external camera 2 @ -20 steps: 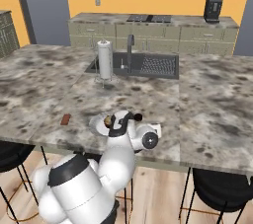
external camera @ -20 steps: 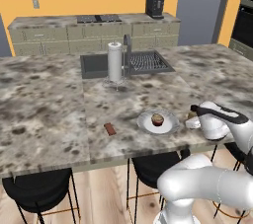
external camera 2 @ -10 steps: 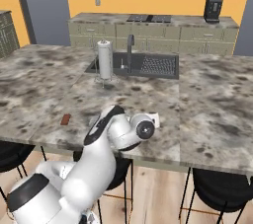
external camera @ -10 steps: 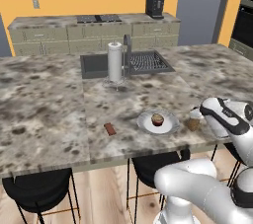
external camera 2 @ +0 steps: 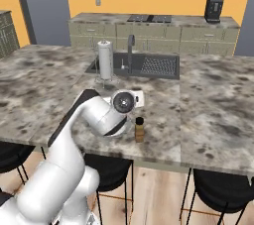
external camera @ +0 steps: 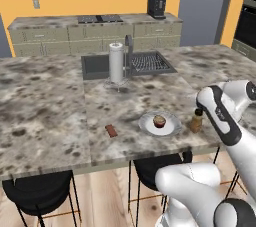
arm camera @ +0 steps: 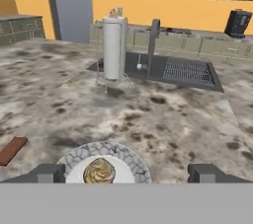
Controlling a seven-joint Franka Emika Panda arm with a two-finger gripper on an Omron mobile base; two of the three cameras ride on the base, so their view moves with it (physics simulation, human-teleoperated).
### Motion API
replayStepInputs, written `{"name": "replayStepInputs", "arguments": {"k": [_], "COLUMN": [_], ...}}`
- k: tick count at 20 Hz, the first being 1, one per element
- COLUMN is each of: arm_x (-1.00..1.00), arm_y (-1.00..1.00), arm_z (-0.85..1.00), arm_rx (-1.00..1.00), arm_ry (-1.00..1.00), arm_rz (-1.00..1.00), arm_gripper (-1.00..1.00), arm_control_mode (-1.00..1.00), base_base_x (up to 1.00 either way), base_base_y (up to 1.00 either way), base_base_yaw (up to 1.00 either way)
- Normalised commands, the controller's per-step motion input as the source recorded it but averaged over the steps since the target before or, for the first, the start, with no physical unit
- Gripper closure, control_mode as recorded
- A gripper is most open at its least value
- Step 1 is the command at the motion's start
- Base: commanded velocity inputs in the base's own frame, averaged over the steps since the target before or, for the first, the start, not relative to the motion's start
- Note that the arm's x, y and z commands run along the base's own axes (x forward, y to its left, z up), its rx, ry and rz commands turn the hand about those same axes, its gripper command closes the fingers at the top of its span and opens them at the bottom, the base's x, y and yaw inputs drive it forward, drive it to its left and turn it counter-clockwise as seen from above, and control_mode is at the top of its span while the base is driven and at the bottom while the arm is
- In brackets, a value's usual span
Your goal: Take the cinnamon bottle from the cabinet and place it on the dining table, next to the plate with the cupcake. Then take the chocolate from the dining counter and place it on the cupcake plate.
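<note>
The bottle [external camera: 197, 120] stands upright on the counter [external camera: 60, 101], just beside the plate [external camera: 159, 124] on its right, with nothing touching it, so the first half of the job looks done. The cupcake [external camera: 159, 120] sits in the middle of that plate. The gripper [arm camera: 126, 173] is spread wide and holds nothing; in the hand view its two dark fingertips [arm camera: 48, 173] stand far apart, well above the counter, looking out across the counter toward the paper towel roll [arm camera: 113, 48] and the sink [arm camera: 188, 72]. What remains, I'd say, is the chocolate [external camera: 111, 130]: the small brown bar lying flat on the counter to the left of the plate, a little way off from it. The arm would need to swing left, come down over the bar with its jaws astride the narrow width, and pinch low, since the piece is thin and lies flush on the stone.
</note>
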Motion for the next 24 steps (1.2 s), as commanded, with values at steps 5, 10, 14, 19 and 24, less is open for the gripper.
{"name": "replayStepInputs", "arguments": {"k": [5,10,14,19,24], "arm_x": [0.04,0.16,0.28,0.02,0.27], "arm_y": [1.0,1.0,1.0,1.0,0.43], "arm_z": [0.72,0.12,-0.63,-1.0,-0.69], "arm_rx": [0.0,0.0,0.0,0.0,-0.07], "arm_ry": [0.32,0.44,0.46,0.36,0.18], "arm_rz": [0.0,0.0,0.0,-0.01,-0.07], "arm_gripper": [-1.0,-1.0,-1.0,-1.0,-1.0], "arm_control_mode": [-1.0,-1.0,-1.0,-1.0,-1.0], "base_base_x": [0.0,0.0,0.0,0.0,0.0], "base_base_y": [0.0,0.0,0.0,0.0,0.0], "base_base_yaw": [0.0,0.0,0.0,0.0,0.0]}}
